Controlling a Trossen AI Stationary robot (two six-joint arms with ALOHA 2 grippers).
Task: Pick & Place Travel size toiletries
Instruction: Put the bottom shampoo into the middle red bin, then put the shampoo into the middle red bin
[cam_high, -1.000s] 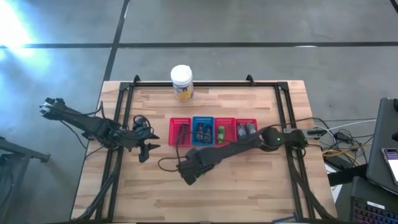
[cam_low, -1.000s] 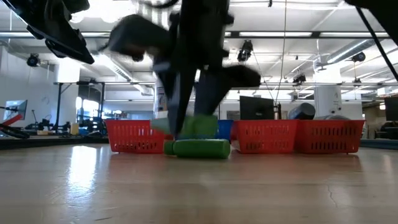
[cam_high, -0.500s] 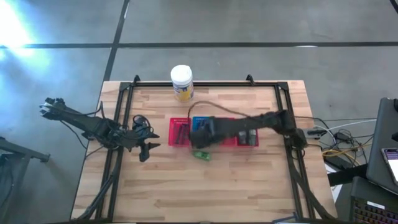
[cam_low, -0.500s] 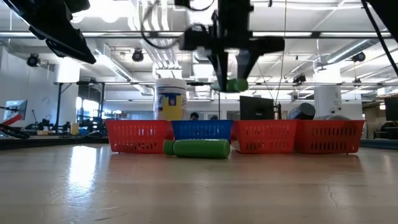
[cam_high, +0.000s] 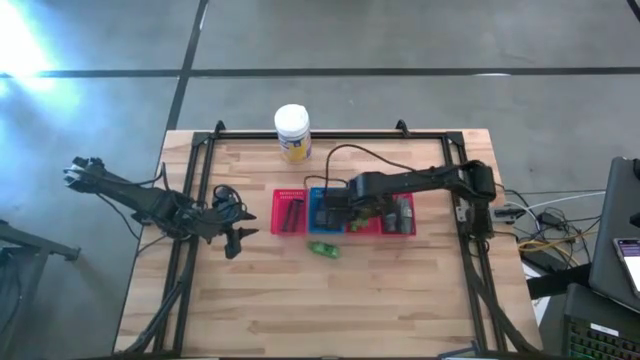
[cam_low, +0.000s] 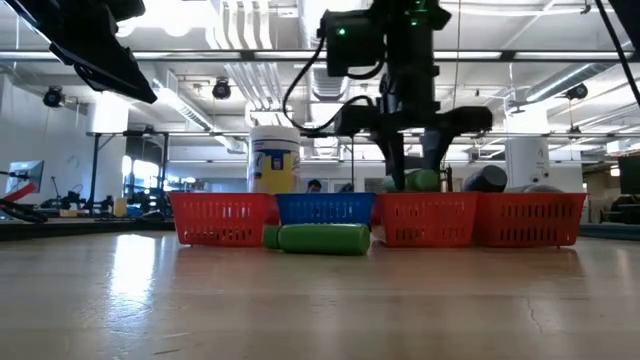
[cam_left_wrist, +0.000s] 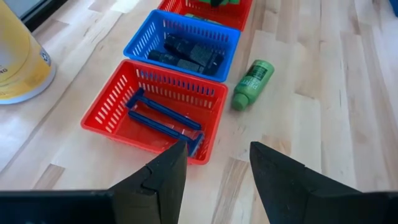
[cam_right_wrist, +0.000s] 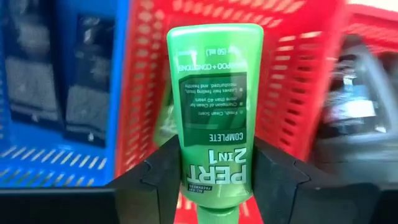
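My right gripper (cam_high: 352, 207) hangs over the row of trays, shut on a green tube (cam_right_wrist: 214, 93) labelled "PERT 2in1". The tube (cam_low: 415, 181) shows just above the rim of the middle red tray (cam_low: 428, 218). A second green bottle (cam_high: 323, 249) lies on its side on the table in front of the blue tray (cam_high: 322, 211). Near the table's left side my left gripper (cam_left_wrist: 214, 165) waits open, holding nothing. My right gripper pinches the green tube between its two fingers, on the tube's narrower part near the cap end (cam_right_wrist: 214, 182). The fingers point down from above and lie across the tube. The tube lies about level, lifted clear, over the red tray.
Left to right stand a red tray (cam_left_wrist: 155, 112) with blue razors, the blue tray with dark pieces, the middle red tray, and another red tray (cam_high: 398, 213) with grey items. A large white jar (cam_high: 292, 133) stands at the far edge. Black frame rails border the table.
My right gripper has come up from the table's near middle and travelled toward the far right, over the trays, turning about its own axis on the way. It carries the green tube, lifted clear of the table. The second green bottle has stayed put.
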